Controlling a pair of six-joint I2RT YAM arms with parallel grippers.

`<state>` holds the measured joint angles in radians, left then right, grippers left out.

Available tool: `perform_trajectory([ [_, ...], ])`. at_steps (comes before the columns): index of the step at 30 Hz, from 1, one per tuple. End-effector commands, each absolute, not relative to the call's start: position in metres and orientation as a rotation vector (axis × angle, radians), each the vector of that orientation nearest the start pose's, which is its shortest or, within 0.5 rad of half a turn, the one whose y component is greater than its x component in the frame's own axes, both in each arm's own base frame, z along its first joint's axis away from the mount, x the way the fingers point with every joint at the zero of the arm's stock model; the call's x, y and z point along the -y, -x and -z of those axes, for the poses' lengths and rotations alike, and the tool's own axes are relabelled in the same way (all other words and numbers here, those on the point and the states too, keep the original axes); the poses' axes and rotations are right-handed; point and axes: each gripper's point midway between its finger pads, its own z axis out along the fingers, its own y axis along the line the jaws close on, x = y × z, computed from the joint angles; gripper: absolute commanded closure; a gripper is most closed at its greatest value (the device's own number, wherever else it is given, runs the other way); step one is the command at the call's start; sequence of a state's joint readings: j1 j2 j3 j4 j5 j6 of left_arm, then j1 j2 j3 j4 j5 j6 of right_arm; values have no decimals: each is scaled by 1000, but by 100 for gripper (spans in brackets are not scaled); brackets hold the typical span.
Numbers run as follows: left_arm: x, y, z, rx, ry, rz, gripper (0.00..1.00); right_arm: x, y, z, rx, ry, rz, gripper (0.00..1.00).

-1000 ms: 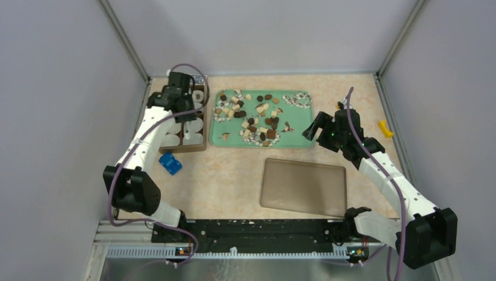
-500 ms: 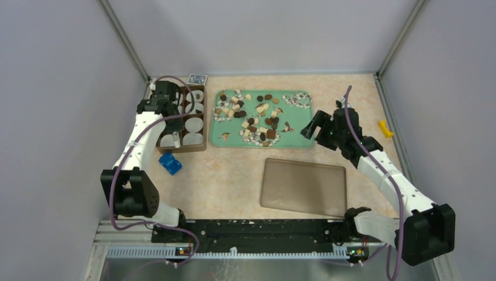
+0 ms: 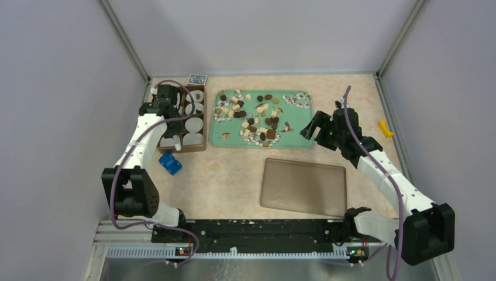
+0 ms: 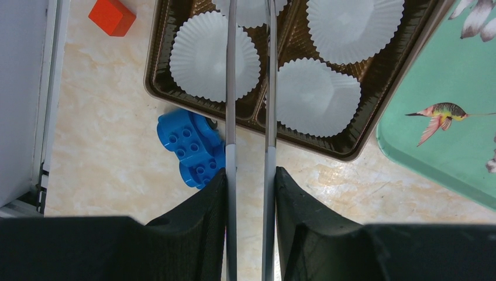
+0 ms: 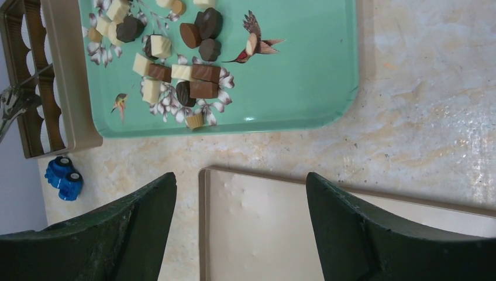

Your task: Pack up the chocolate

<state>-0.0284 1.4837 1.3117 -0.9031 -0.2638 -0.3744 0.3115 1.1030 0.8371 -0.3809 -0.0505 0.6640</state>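
The chocolate (image 3: 251, 117) lies scattered as small dark, brown and cream pieces (image 5: 199, 73) on the green bird-print tray (image 3: 298, 126). My left gripper (image 3: 169, 96) hovers over the brown box (image 3: 202, 146) of white paper cups (image 4: 213, 55). Its fingers (image 4: 250, 172) are shut on a pair of metal tongs (image 4: 231, 117), whose blades reach over the cups. The tips run out of the wrist view. My right gripper (image 3: 310, 130) hangs open and empty beside the tray's right edge, above the table (image 5: 240, 181).
A translucent brown lid (image 3: 303, 187) lies flat in front of the tray. A blue toy block (image 3: 170, 163) sits just in front of the box, a red block (image 4: 112, 16) left of it, a yellow block (image 3: 384, 129) at far right, a card deck (image 3: 197, 78) behind the box.
My left gripper with the tongs has swung left and slightly nearer over the box, uncovering the card deck behind it. The right arm has barely shifted.
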Motion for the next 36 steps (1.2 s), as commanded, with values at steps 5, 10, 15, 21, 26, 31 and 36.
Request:
perform_trajectory([
  [5,-27,-346,-163,-2467,566,-213,59,-134,-311,-174,-2213,-357,-591,20],
  [10,-27,-347,-179,-2437,556,-197,68,-133,-310,-180,-2201,-357,-592,20],
  [15,-22,-346,-220,-2363,498,-145,77,-133,-309,-182,-2195,-360,-595,20],
  [21,14,-340,-256,-2303,343,61,88,-136,-308,-189,-2186,-357,-625,20],
  [26,95,-322,-236,-2376,37,167,81,-133,-306,-192,-2182,-366,-613,21],
  [31,161,-298,-205,-2446,-177,331,72,-130,-300,-186,-2196,-381,-603,21],
  [36,184,-288,-187,-2461,-286,361,64,-126,-297,-187,-2190,-397,-583,21],
])
